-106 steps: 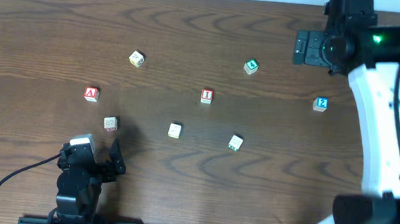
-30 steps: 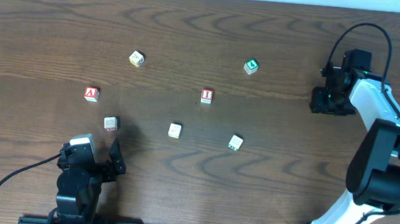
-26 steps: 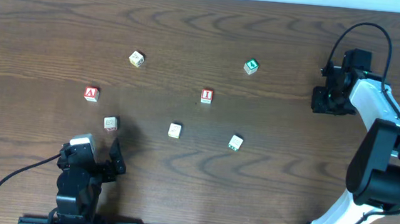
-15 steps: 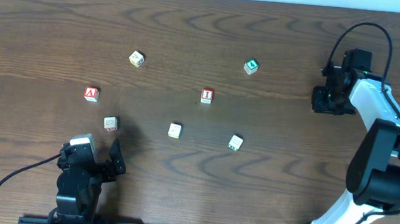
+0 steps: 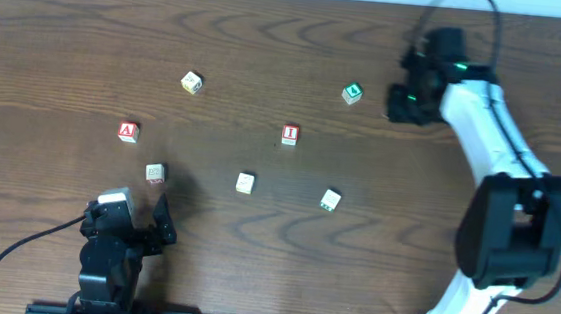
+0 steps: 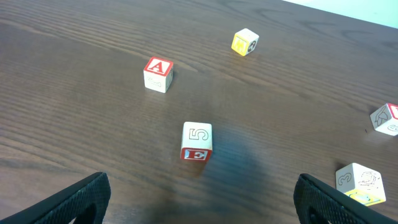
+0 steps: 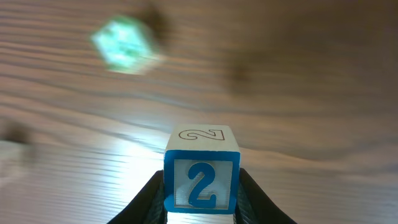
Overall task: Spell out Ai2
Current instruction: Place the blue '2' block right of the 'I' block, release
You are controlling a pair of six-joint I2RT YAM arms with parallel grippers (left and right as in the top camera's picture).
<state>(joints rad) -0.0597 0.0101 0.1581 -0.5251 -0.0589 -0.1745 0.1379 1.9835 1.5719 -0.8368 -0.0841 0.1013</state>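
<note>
Wood table (image 5: 71,20): yellow blk (image 5: 191,82), green blk (image 5: 352,92), 5/E blk (image 6: 196,142), pale blk (image 5: 245,182), green-edged blk (image 5: 330,200), all apart.

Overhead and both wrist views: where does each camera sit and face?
Overhead: above the dark wooden table, looking straight down; left gripper and right gripper show.
Left wrist: low, facing the wooden 5/E block; open left gripper frames it.
Right wrist: angled down; right gripper clamps the blue wooden 2 block.
Shared: overhead also shows the A block.

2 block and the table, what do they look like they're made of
The 2 block looks like painted wood: pale faces with a matte blue numeral and border, though plastic is possible. The table shows a dark brown wood-grain surface with a slight sheen, likely laminate or veneer.
</note>
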